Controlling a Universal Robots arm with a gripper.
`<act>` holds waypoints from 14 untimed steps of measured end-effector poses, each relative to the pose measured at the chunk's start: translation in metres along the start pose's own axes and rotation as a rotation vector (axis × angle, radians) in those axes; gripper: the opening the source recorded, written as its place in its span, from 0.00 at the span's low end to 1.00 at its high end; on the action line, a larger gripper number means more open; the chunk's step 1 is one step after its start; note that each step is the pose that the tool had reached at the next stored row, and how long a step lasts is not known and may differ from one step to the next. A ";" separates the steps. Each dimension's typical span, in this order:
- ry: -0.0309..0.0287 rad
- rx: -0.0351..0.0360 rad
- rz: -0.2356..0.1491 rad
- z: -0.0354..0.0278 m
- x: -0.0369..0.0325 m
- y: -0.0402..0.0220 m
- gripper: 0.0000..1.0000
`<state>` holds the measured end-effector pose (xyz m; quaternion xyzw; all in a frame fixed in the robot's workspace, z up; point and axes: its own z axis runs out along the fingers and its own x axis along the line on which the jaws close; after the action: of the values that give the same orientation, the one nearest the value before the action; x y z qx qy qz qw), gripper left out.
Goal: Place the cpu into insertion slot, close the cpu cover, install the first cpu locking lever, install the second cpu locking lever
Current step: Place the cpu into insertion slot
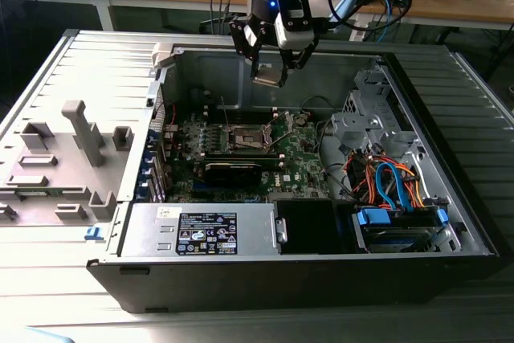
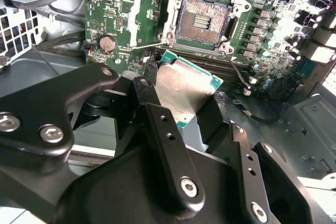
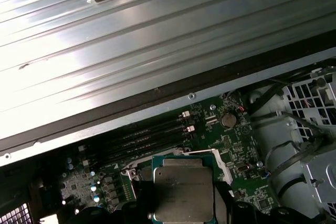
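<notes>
Gripper (image 1: 270,68) w/ 2 fingers (image 2: 157,121) is clamping 1 cpu (image 2: 188,87) by opposite edges, jaws closed to chip width. Cpu is hanging raised well clear of the 1 insertion slot (image 2: 202,22), not touching it. Slot's pin field is lying exposed. 1 cpu cover (image 2: 149,17) is sitting swung open just beside the slot, on the green board (image 2: 113,11).

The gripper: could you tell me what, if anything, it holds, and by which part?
The gripper holds the cpu, pinched at two opposite side edges.
</notes>
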<state>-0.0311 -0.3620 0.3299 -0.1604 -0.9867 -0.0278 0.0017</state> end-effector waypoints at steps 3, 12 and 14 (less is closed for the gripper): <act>-0.0005 0.0008 0.004 0.0001 0.0000 0.0000 0.55; -0.0020 0.0030 0.018 0.0005 0.0000 0.0000 0.55; -0.0024 0.0035 0.021 0.0006 0.0000 0.0000 0.55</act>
<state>-0.0311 -0.3620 0.3294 -0.1707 -0.9850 -0.0259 0.0011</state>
